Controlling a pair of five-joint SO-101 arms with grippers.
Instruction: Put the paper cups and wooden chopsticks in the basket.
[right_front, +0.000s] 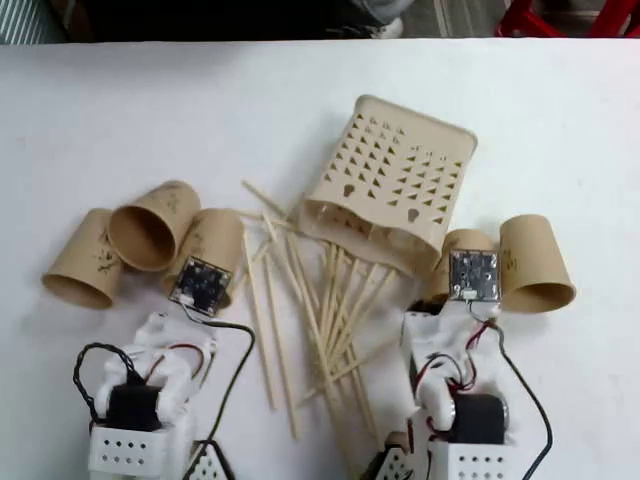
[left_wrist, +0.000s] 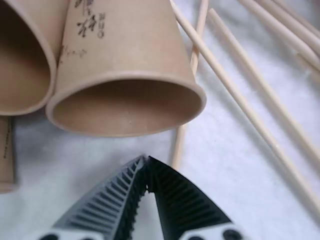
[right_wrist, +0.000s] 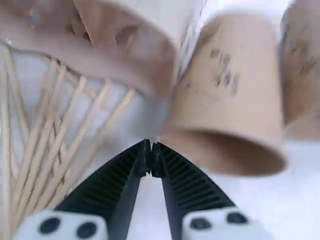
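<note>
Left claw is pinched shut and empty before a paper cup lying on the tabletop; right claw likewise by another cup. Chopsticks sprawl beside the tipped basket. Nudged by shut tips, either cup would likely roll away.

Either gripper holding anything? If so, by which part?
Nothing is held. The left gripper and the right gripper are both shut with nothing between the jaws.
</note>
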